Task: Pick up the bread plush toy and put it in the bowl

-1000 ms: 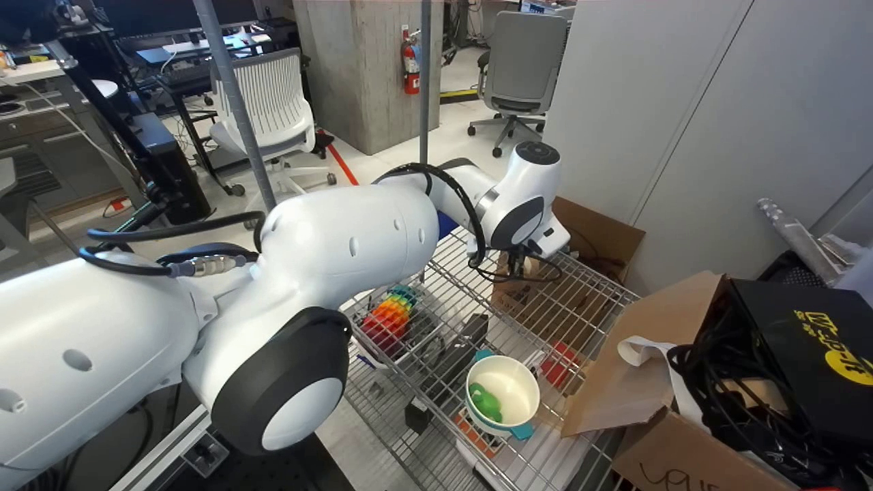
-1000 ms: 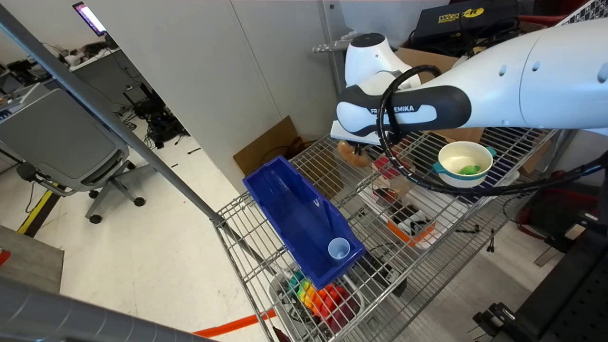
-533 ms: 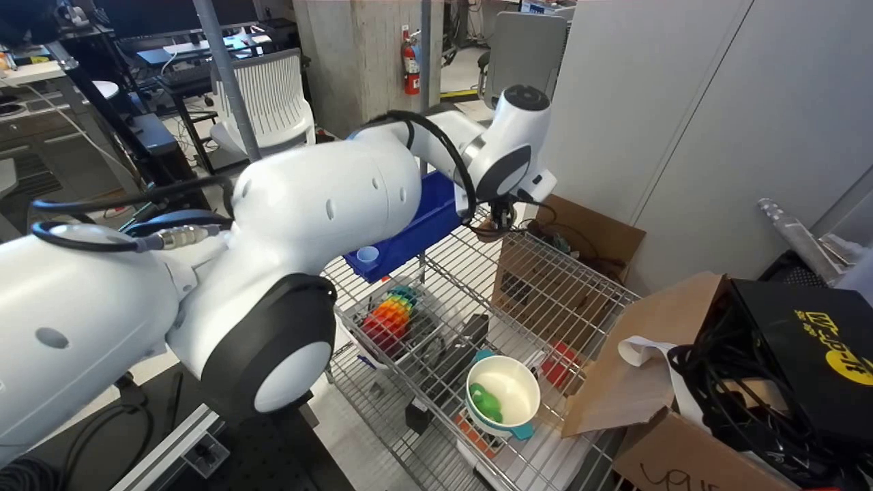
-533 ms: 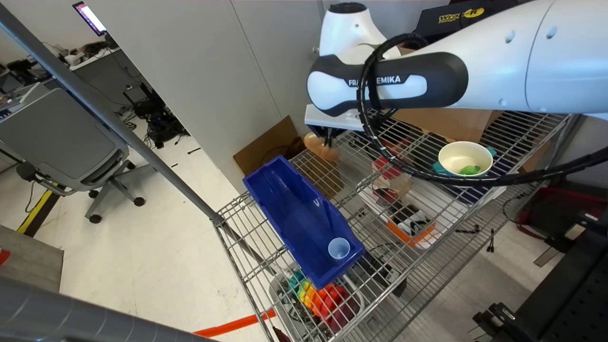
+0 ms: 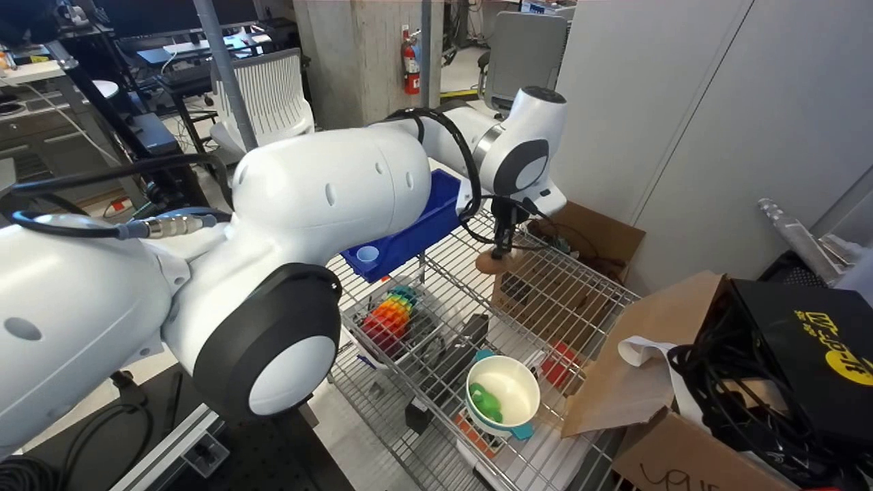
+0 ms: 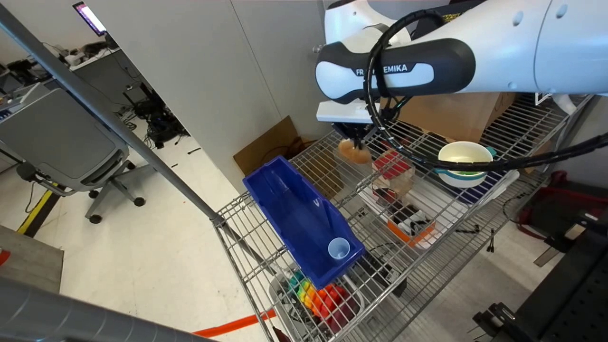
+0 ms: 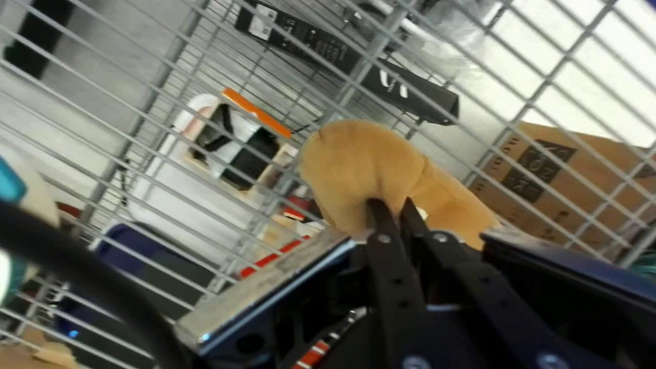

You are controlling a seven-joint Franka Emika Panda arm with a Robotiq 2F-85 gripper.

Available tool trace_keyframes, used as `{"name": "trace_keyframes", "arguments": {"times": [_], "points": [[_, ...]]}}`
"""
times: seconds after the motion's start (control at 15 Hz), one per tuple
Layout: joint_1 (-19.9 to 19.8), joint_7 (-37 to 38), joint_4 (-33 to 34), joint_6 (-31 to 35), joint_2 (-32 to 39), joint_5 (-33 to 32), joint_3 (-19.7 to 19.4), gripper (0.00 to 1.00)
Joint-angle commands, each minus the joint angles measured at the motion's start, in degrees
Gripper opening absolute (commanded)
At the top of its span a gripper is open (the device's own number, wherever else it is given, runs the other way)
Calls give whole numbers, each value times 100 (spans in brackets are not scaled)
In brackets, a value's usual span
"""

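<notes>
In an exterior view, the white arm ran from near left to far right, its wrist bent downward. The pincer pointed down; in the wrist view its two black fingers stood close together.

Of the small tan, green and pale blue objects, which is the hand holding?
The tan bread plush toy, pinched in the hand; the green object and pale blue cup both sit away from it.
</notes>
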Motion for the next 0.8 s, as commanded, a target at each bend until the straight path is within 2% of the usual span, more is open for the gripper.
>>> {"name": "trace_keyframes", "arguments": {"times": [0.0,0.13,0.4,0.6,0.73], "points": [[-156,196,84,-1073,46,168,218,2],[-133,85,221,-1699,149,339,425,2],[-178,516,187,-2854,267,556,545,2],[-218,646,259,-3189,501,497,443,2],[-250,445,279,-3245,653,439,427,2]]}}
